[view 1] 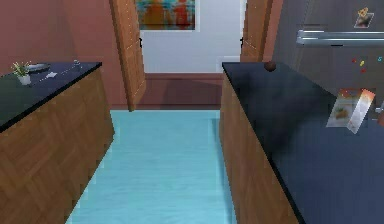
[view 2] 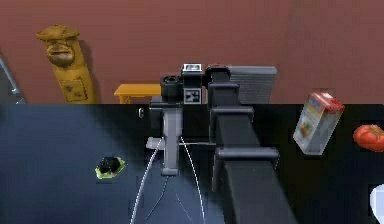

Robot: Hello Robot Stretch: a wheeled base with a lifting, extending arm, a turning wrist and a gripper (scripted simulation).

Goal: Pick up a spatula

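The gripper [view 2: 170, 160] shows against the dark counter [view 2: 60, 150] in the arm side view, its far end hard to separate from the arm [view 2: 240, 150]; whether it holds anything cannot be told; left of it in the picture lies a small dark blob [view 2: 108, 167] with yellow-green edges, too small to name; at the gripper a pale flat end with a thin handle, perhaps the spatula, lies on the dark counter, long axis across the picture.
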